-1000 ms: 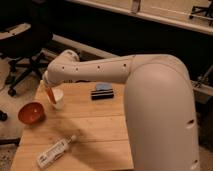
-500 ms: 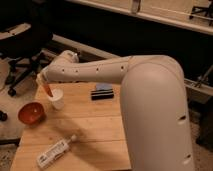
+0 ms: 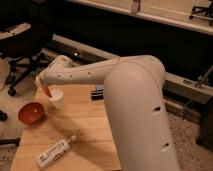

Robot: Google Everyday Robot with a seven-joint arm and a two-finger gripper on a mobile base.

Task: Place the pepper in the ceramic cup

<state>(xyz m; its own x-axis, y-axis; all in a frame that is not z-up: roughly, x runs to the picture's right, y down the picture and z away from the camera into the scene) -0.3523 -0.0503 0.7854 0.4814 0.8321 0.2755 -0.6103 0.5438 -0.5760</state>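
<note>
The white ceramic cup (image 3: 56, 97) stands upright on the wooden table (image 3: 85, 130) near its left side. The slim orange-red pepper (image 3: 47, 90) hangs tip down just above and left of the cup's rim, held at its top end. My gripper (image 3: 42, 82) is at the end of the white arm, directly above the cup's left edge, shut on the pepper. Most of the gripper is in view.
A round orange-red bowl (image 3: 31, 112) sits left of the cup. A white bottle (image 3: 55, 151) lies on its side near the front. A dark block (image 3: 97, 93) lies behind the arm. An office chair (image 3: 22, 47) stands at the back left.
The gripper has moved the pepper a little sideways, keeping it just above the cup's rim. The cup, bowl and bottle have not moved.
</note>
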